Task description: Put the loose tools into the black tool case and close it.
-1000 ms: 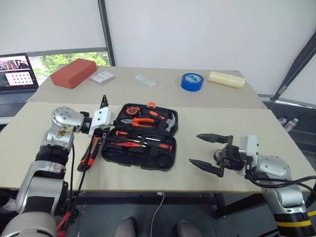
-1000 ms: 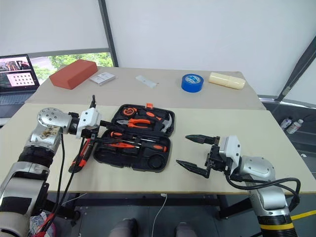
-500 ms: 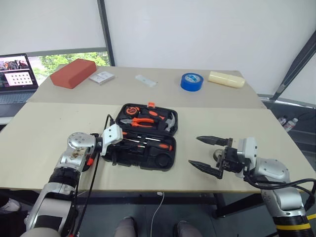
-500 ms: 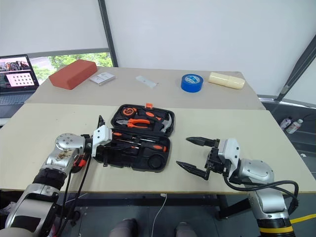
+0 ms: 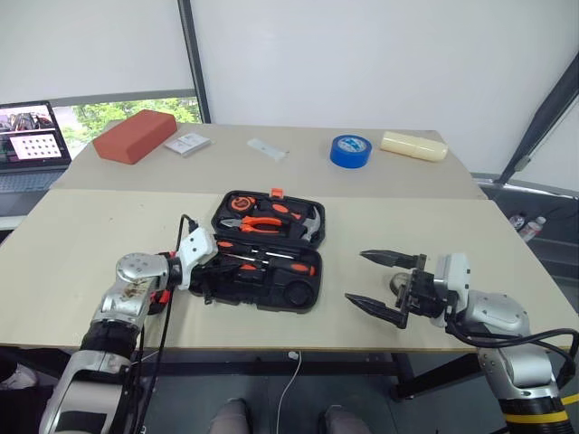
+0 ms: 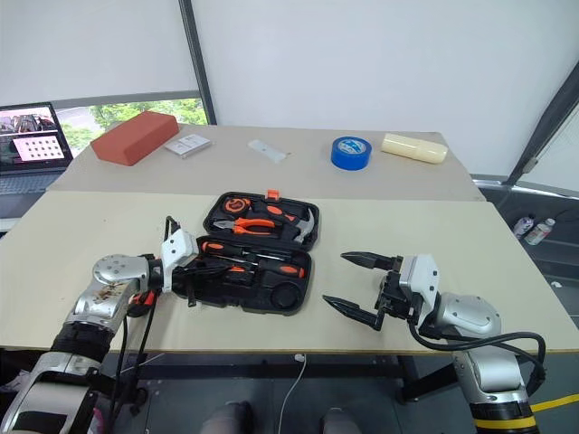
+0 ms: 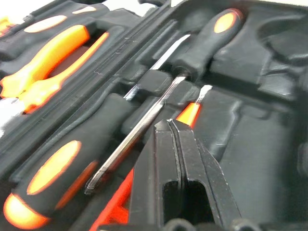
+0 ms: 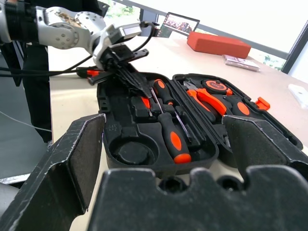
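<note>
Two pale tables [image 5: 81,235] stand before a white wall; on the far one lie a red block [image 5: 134,134] and a blue tape roll [image 5: 351,150], neither of which belongs in the kit. On the near table the black tool case [image 5: 264,250] lies open flat, with the pliers [image 5: 258,223] in the far half and two orange-and-black screwdrivers [image 8: 168,126] seated in the recesses of the near half.

At the left end of the case the left gripper [image 6: 192,273] reaches down into the tray with its two black fingers [image 7: 175,159] pressed together, empty as far as I can see. Its tip is just over a small orange tool [image 7: 188,113] near the screwdriver shafts, probably to push this piece into its slot (the closed tip makes a good narrow poker). An orange-and-black tool [image 8: 91,73] lies beside the case near the left wrist, so I judge the loading is not yet finished.

On the right of the case the right gripper [image 5: 380,282] hangs with its jaws wide apart and nothing between them, pointing toward the case, perhaps waiting to help with the lid.
</note>
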Robot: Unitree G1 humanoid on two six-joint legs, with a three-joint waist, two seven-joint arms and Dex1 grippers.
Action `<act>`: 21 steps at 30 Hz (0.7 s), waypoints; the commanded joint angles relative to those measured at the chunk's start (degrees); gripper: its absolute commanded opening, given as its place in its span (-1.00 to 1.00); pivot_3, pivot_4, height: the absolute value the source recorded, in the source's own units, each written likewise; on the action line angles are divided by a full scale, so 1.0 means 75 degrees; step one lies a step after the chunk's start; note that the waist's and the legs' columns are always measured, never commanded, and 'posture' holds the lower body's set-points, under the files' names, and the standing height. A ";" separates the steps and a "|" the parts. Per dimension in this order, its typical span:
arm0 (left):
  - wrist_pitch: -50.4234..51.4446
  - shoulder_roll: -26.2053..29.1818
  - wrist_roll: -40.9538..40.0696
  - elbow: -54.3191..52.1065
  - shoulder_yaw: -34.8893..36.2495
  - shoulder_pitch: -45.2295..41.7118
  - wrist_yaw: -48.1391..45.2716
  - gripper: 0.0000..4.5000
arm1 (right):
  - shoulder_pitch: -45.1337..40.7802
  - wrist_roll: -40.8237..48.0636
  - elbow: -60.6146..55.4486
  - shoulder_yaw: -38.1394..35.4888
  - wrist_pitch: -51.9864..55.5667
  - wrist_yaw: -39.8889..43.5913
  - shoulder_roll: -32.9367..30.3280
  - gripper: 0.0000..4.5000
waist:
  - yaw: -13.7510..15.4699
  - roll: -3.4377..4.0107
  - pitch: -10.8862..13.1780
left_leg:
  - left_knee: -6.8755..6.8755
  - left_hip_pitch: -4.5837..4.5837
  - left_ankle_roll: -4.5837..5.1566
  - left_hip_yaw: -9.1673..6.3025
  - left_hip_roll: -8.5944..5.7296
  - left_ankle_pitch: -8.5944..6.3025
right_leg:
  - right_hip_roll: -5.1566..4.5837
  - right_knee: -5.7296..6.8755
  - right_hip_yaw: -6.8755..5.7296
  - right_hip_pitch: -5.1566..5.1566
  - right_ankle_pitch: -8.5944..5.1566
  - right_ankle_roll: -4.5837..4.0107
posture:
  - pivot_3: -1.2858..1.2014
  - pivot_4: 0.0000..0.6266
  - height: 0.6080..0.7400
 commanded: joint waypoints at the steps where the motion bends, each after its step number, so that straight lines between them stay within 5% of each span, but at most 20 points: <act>1: 0.0465 0.0225 0.0247 -0.0089 -0.0151 0.0070 0.0087 -0.98 | -0.0106 0.0051 -0.0088 -0.0096 -0.0223 0.0022 0.0001 1.00 | 0.0004 0.0000 0.0000 | 0.0000 0.0000 0.0000 0.0000 0.0000 0.0000 | 0.0000 -0.0001 0.0000 0.0000 0.0000 0.0001 | 0.03 -0.52 1.00; 5: 0.0804 0.0164 0.0175 -0.0258 -0.0088 0.0091 0.0309 -0.98 | -0.0113 0.0051 -0.0079 -0.0084 -0.0240 0.0015 0.0030 1.00 | 0.0012 0.0000 0.0000 | 0.0001 0.0000 -0.0002 0.0000 0.0000 -0.0001 | -0.0001 -0.0001 -0.0001 0.0001 -0.0006 0.0000 | 0.03 -0.52 1.00; 9: 0.0722 0.0041 -0.1120 -0.1343 0.1089 0.0651 0.0354 -0.98 | -0.0075 0.0102 -0.0062 -0.0134 -0.0268 0.0023 0.0056 1.00 | -0.0025 0.0000 0.0001 | 0.0002 0.0000 -0.0042 0.0001 0.0000 -0.0026 | -0.0002 -0.0001 0.0000 -0.0001 -0.0012 -0.0012 | 0.03 -0.52 1.00; 12: 0.0726 0.0044 -0.1998 -0.2311 0.2159 0.1475 0.0581 -0.68 | -0.0054 0.0037 -0.0005 -0.0135 -0.0431 0.0091 0.0053 1.00 | -0.0087 -0.0007 0.0006 | -0.0008 -0.0007 -0.0032 0.0002 0.0005 -0.0021 | -0.0001 -0.0002 0.0000 -0.0011 0.0001 -0.0010 | 0.03 -0.52 1.00; 21: 0.1114 -0.0258 -0.2901 -0.4662 0.5874 0.6242 0.2082 0.81 | -0.0054 0.0352 0.0746 -0.0205 -0.1101 0.0853 0.0129 1.00 | -0.0225 -0.0008 0.0011 | -0.0032 0.0006 -0.0017 0.0011 0.0019 -0.0027 | -0.0004 -0.0014 -0.0005 -0.0014 0.0002 -0.0046 | 0.03 -0.52 1.00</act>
